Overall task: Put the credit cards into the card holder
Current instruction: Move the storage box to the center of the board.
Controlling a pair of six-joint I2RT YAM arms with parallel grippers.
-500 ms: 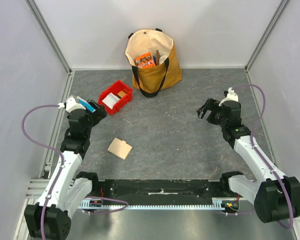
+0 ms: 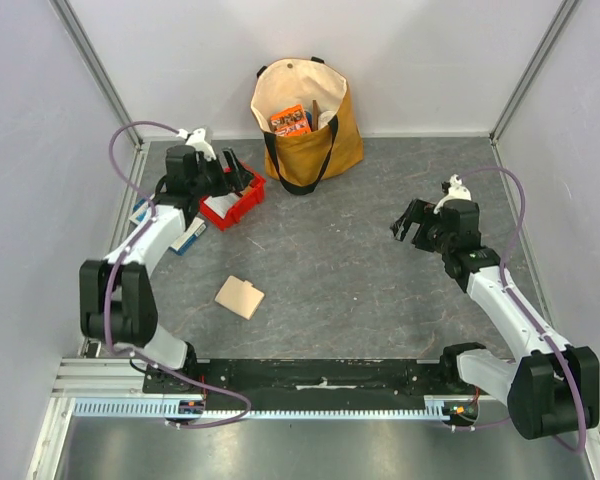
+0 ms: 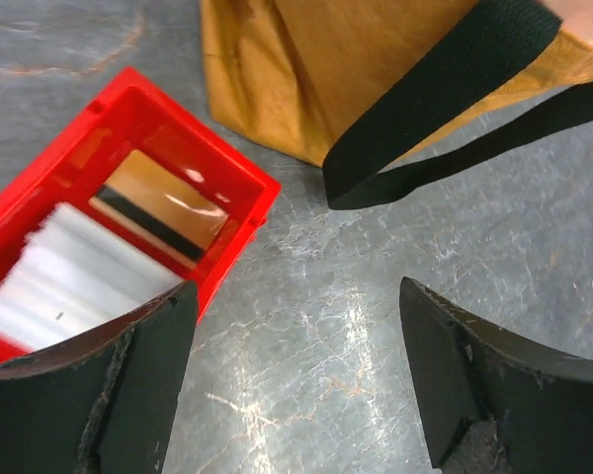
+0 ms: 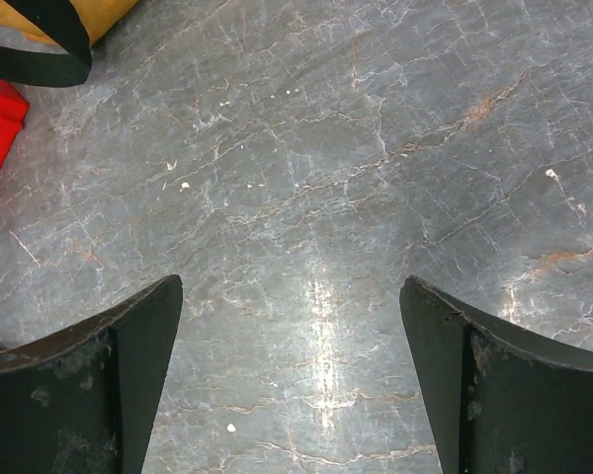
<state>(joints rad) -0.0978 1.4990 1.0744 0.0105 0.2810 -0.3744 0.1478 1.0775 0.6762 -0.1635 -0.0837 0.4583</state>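
Note:
The credit cards lie in a red tray (image 3: 232, 232): a stack of white cards (image 3: 74, 272) and an orange-brown card (image 3: 168, 197) with a dark stripe. My left gripper (image 3: 296, 385) is open and empty, hovering over the tray's right edge and the floor beside it. In the top view it (image 2: 240, 178) covers part of the tray (image 2: 223, 212), but the white cards still show. The beige card holder (image 2: 240, 297) lies shut on the floor, nearer the arm bases. My right gripper (image 2: 410, 222) is open and empty over bare floor at the right; it also shows in the right wrist view (image 4: 292, 375).
A tan tote bag (image 2: 305, 120) with black straps stands at the back, just right of the tray, with an orange packet (image 2: 291, 120) inside. A blue-and-white flat box (image 2: 187, 237) lies under the left arm. Walls close in the left, right and back sides.
My left arm has stretched forward and to the right, from near the blue-and-white box to above the red tray. The right arm has barely moved.

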